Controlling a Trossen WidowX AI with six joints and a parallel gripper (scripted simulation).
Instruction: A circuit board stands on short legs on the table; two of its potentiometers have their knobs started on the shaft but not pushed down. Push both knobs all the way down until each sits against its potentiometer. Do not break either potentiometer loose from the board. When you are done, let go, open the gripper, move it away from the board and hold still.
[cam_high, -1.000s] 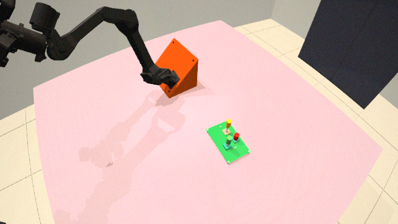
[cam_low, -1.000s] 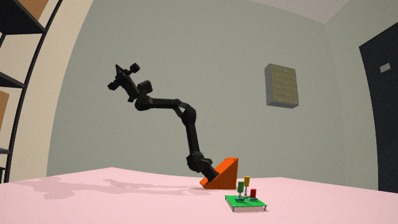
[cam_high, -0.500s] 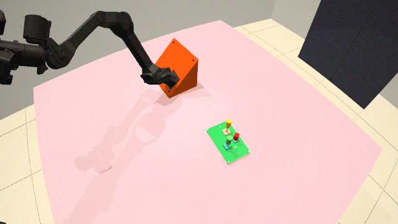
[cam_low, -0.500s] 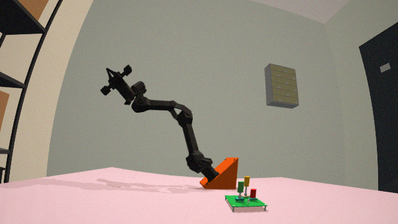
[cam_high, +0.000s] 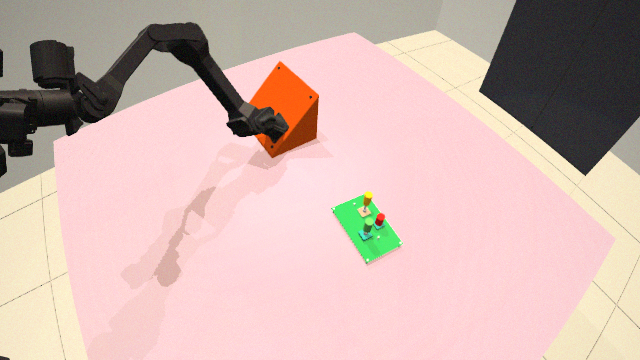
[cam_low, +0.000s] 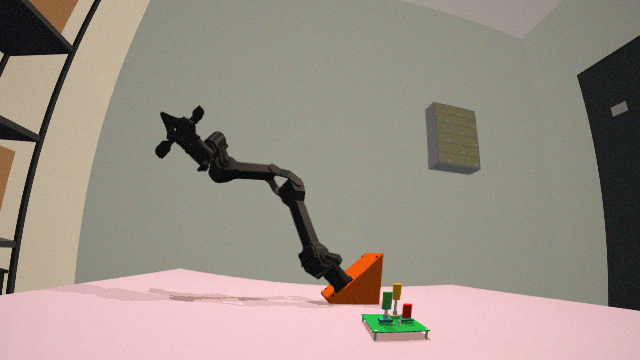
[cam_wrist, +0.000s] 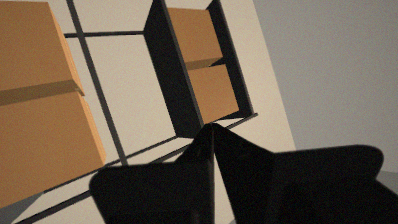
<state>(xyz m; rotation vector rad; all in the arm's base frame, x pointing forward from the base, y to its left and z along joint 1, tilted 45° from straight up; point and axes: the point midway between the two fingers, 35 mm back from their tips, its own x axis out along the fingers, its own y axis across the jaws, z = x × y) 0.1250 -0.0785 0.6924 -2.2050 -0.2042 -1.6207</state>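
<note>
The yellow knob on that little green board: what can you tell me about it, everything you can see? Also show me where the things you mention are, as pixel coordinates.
The yellow knob (cam_high: 368, 198) (cam_low: 397, 291) is a small, smooth upright cylinder, plastic by its look. It sits high on a thin gray shaft (cam_low: 395, 306), with a length of shaft showing below it, so it is not pushed down. Under the shaft is a tan base (cam_high: 364, 212) on the green board (cam_high: 350, 220) (cam_low: 400, 327). The shaft is all that seems to touch the knob; the fingers are well away.

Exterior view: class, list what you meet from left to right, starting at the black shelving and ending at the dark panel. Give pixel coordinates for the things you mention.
Black shelving (cam_low: 56, 95), gripper (cam_low: 163, 116) (cam_wrist: 211, 129), orange wedge (cam_low: 367, 285) (cam_high: 285, 100), yellow-fronted wall box (cam_low: 456, 140), dark panel (cam_low: 620, 180) (cam_high: 555, 85).
</note>
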